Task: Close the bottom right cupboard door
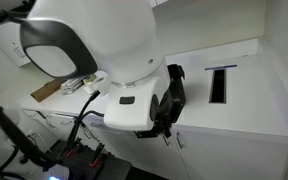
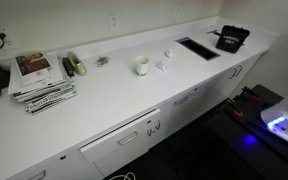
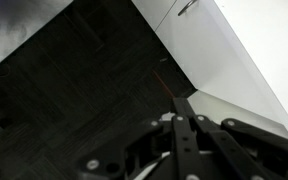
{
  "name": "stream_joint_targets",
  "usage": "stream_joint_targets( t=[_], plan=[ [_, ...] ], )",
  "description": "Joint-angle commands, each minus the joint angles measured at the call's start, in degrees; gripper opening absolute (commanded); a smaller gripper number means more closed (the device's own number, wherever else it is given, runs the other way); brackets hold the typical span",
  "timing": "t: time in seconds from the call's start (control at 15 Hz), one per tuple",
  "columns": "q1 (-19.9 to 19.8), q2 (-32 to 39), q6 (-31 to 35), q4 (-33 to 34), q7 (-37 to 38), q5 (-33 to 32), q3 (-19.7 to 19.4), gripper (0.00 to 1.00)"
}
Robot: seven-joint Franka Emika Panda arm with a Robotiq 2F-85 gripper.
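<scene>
In the wrist view my gripper [image 3: 184,100] points at the dark floor, its black fingers together with nothing between them. Its tip lies at the lower edge of a glossy white cupboard door [image 3: 219,55] with a small metal handle [image 3: 189,8] at its top. In an exterior view the gripper [image 1: 166,128] hangs from the white arm just in front of the white base-cabinet front [image 1: 239,150] below the counter. I cannot tell how far the door stands open. In an exterior view the base-cabinet doors [image 2: 209,95] run under the counter; the gripper does not show there.
The white countertop [image 2: 104,85] carries magazines [image 2: 39,80], a cup [image 2: 141,66], a black bin [image 2: 231,38] and a rectangular slot [image 2: 197,47], which also shows in an exterior view [image 1: 219,85]. The floor [image 3: 74,90] is dark. A white unit with a blue light [image 2: 284,122] stands beside the cabinets.
</scene>
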Motion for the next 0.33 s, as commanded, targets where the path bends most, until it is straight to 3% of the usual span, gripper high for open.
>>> stream_joint_targets(
  t=[0.0,0.27],
  plan=[
    [1.2,-4.4,2.8,-4.8,-1.0,-1.9,-0.7,0.0],
    [1.2,-5.4,3.9,-6.2,-1.5,-2.8,-0.7,0.0]
  ],
)
